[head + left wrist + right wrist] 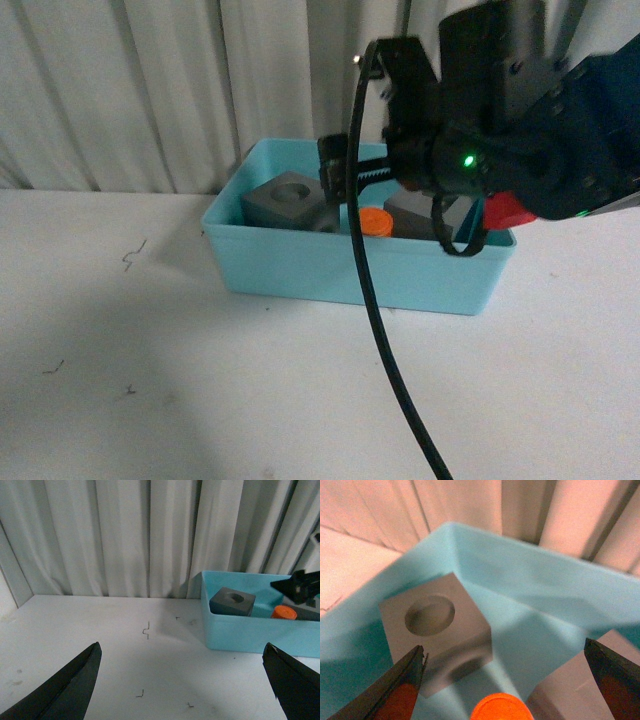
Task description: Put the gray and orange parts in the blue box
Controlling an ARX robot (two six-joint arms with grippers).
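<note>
Lying below the right fingers [395, 690], orange cylinder [497, 707] inside blue box [520, 575].

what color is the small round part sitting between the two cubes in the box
Orange cylinder; the left wrist view shows it best.

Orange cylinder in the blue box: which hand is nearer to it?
Right. The right hand hangs open over the blue box, just above the orange cylinder. The left hand is open over bare table, well away from the box.
</note>
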